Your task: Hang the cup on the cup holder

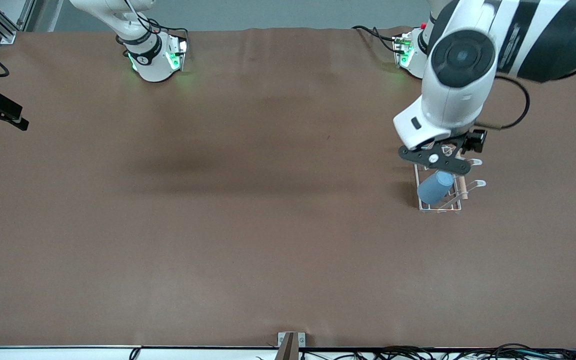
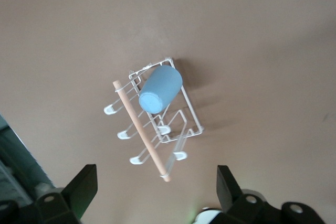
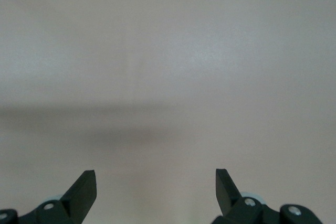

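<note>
Your left gripper (image 1: 435, 159) hangs spread and empty directly over the cup holder (image 1: 440, 200), where the cup (image 1: 435, 187) sits tilted on a prong, while the right gripper (image 3: 156, 190), also spread, waits over bare table (image 1: 248, 225)

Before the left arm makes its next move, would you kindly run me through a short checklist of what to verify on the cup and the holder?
1. Cup sits upside down, tilted, on a prong of the cup holder: ok.
2. Left gripper has let go, fingers apart and empty: ok.
3. Left gripper is above the holder with a gap to the cup: ok in the left wrist view.
4. Holder stands upright on the table: ok.
5. Cup is fully seated on the prong: cannot tell.
6. Right gripper waits open and empty over bare table: ok.
</note>
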Robot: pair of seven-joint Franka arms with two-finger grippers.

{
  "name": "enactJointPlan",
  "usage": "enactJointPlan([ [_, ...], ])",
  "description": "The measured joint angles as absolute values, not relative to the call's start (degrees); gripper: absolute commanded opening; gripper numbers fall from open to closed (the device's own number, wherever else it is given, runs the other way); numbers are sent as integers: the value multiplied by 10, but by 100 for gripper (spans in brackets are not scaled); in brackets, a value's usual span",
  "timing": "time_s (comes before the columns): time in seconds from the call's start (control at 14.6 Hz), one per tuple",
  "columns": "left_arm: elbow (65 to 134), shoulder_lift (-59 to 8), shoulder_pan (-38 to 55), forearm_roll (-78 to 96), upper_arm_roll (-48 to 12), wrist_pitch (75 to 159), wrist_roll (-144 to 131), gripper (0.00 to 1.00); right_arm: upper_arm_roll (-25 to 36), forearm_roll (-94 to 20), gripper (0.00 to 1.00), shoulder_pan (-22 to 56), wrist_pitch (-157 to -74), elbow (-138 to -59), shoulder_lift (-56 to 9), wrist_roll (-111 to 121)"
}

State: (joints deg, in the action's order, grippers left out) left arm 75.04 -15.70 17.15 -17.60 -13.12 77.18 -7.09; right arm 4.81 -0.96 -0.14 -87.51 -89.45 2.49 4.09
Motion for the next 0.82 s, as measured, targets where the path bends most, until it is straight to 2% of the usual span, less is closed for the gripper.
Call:
enactJointPlan([
  [0.34,710,-111,109,-134,-128,784,-83,100,49,-10,100,-1,-875,-894,25,41],
  [0.68,712,-66,17,-40,-126,783,-81,100,50,-10,100,-2,-875,-895,25,41],
  [0.82,733,-47,-5,-22,-124,784,-79,100,50,-10,100,-2,-875,-895,25,41],
])
